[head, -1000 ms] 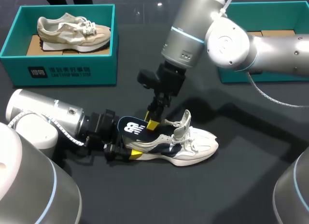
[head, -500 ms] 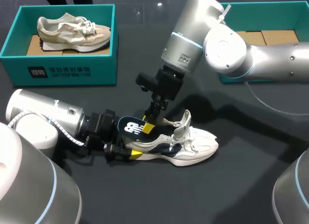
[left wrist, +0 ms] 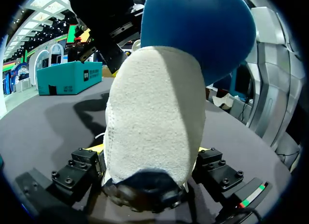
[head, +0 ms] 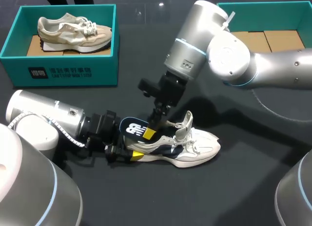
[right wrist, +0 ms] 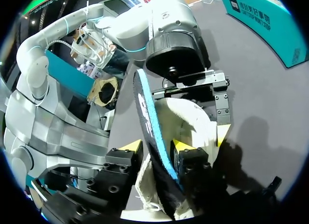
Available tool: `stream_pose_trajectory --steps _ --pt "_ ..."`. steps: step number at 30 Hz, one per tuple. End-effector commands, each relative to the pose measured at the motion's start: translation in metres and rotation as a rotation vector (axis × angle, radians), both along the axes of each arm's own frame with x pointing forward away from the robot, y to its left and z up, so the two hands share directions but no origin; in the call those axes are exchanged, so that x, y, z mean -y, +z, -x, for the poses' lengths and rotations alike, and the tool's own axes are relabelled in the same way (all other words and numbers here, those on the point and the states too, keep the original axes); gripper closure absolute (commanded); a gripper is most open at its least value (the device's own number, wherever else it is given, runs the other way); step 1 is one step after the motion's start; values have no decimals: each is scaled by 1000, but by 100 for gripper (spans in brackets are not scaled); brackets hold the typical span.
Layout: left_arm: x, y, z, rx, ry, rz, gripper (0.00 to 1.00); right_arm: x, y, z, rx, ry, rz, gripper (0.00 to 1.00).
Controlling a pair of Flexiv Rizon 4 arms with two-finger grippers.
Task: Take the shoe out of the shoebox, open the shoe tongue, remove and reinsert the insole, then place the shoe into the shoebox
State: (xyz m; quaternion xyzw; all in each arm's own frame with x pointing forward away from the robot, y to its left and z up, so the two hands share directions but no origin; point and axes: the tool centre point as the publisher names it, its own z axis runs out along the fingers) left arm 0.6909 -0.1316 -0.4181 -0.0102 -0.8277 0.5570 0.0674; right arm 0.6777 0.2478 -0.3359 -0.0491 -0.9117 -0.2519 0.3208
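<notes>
With my left pincer point(head: 129, 149) clamped on the heel of the shoe point(head: 187, 149) at mid-table, toe towards 3 o'clock, my right pincer point(head: 152, 132), pinching the insole point(head: 134, 128), should, I judge, draw it towards 10 o'clock slowly, without buckling it.

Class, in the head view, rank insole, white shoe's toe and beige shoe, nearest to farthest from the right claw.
1. Insole: gripped by the right claw.
2. White shoe's toe: off to the right.
3. Beige shoe: far left, in its box.
</notes>
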Motion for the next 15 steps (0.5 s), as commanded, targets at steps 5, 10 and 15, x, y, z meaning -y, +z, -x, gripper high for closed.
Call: stream_pose_trajectory --steps 5,10,15 --pt "0 -2 -2 -1 0 -3 100 5 0 -3 7 7 -7 82" --pt "0 -2 -2 -1 0 -3 100 3 1 -7 17 21 -12 100" --pt "0 -2 -2 -1 0 -3 100 -6 6 -8 50 38 -37 100"
